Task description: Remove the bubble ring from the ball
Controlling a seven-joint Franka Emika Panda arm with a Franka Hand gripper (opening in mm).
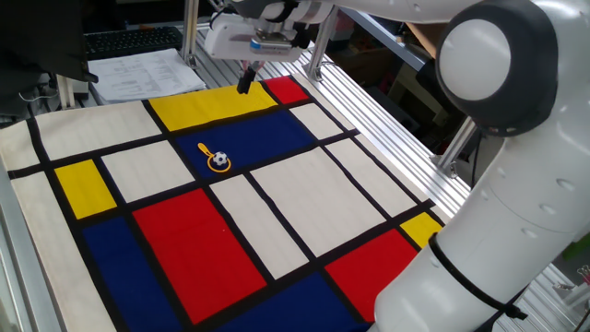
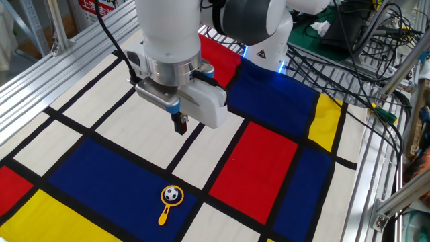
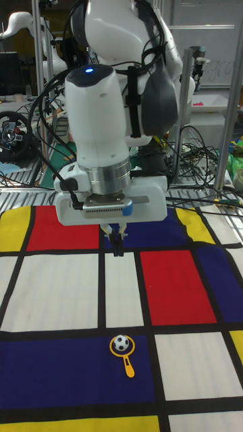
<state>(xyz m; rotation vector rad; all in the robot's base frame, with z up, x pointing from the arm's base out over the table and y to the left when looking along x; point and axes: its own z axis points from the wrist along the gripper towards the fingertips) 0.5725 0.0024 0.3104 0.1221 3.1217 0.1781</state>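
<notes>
Your bench (image 2: 80,121) wears a colour-block cloth, the pincer (image 2: 180,126) hangs above it with fingers pinched narrow and empty, well apart from the bubble ring (image 2: 169,201), which lies flat on a blue panel encircling the ball (image 2: 173,194), handle free for grabbing.

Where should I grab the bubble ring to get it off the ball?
Grip the bubble ring by its short straight handle, coming straight down from above. The handle sticks out clear of the ball, which sits inside the loop, and the ring lies flat on the blue panel. Close across the handle's width, then lift. The gripper hangs well away and looks shut, so open it first.
</notes>
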